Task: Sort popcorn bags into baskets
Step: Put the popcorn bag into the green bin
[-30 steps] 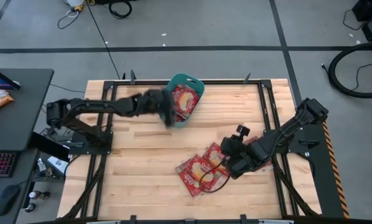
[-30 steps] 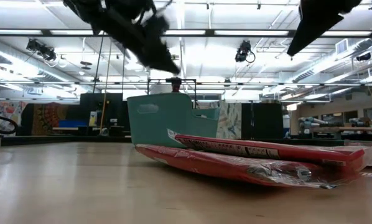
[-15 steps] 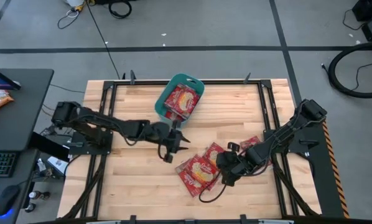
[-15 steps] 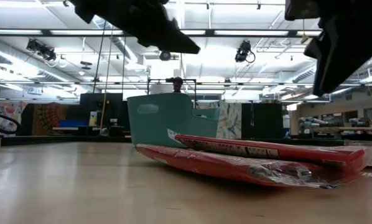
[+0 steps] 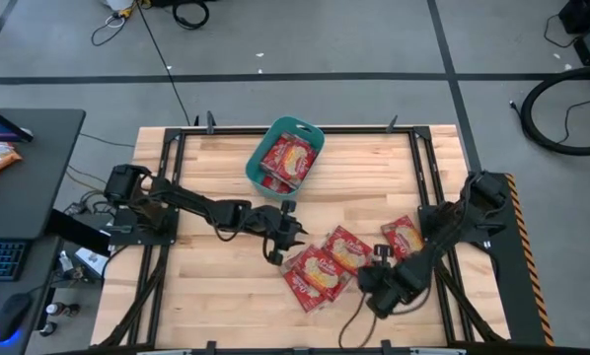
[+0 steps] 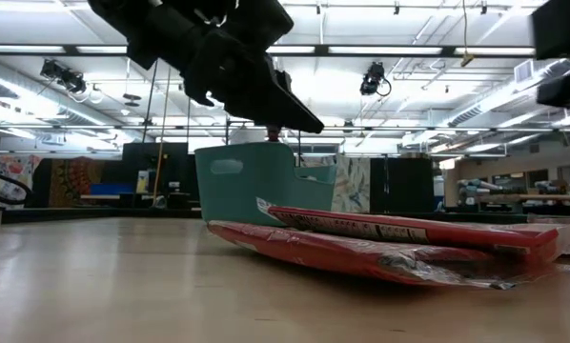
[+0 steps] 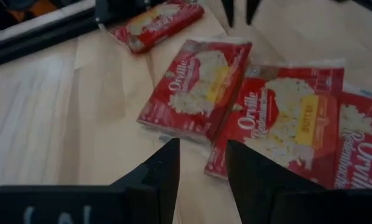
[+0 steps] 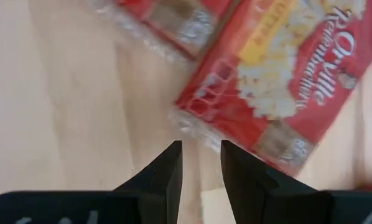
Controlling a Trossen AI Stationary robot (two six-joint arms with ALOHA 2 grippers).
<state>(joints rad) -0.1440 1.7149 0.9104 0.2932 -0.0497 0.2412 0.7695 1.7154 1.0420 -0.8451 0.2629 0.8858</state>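
Red popcorn bags [image 7: 260,112] beyond parted jaws

Two dark, slender jointed arms, matte black left gripper [image 5: 278,237] and right gripper [image 5: 372,286], tapered fingers, trailing black cable

The red popcorn bags [image 7: 201,87] lying on the desk [image 7: 55,124] read "Orville Redenbacher's", seen in both wrist views; "Butter" is legible too.

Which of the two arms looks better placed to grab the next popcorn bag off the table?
Probably the right. Its end effector hangs open low beside the loose popcorn bags. The left end effector, also open, sits higher, between them and the basket.
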